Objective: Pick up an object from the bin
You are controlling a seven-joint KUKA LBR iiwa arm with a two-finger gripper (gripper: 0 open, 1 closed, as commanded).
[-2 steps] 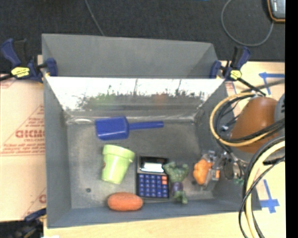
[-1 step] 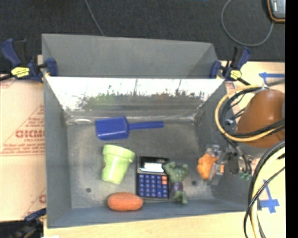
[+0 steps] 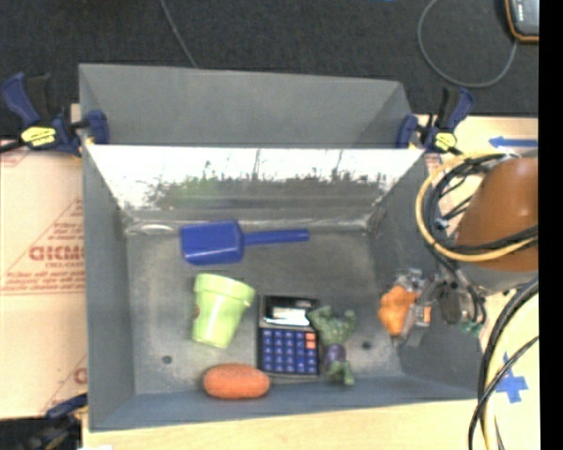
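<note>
Orange and rounded, a small lump sits right at the gripper, well to the right of the blue calculator in the grey bin, and whether the gripper pinches it I cannot tell

A green cup lay tipped just left of the blue calculator. A blue scoop sat behind the calculator, an orange lump by its front left corner, a green toy touching its right side.
</note>
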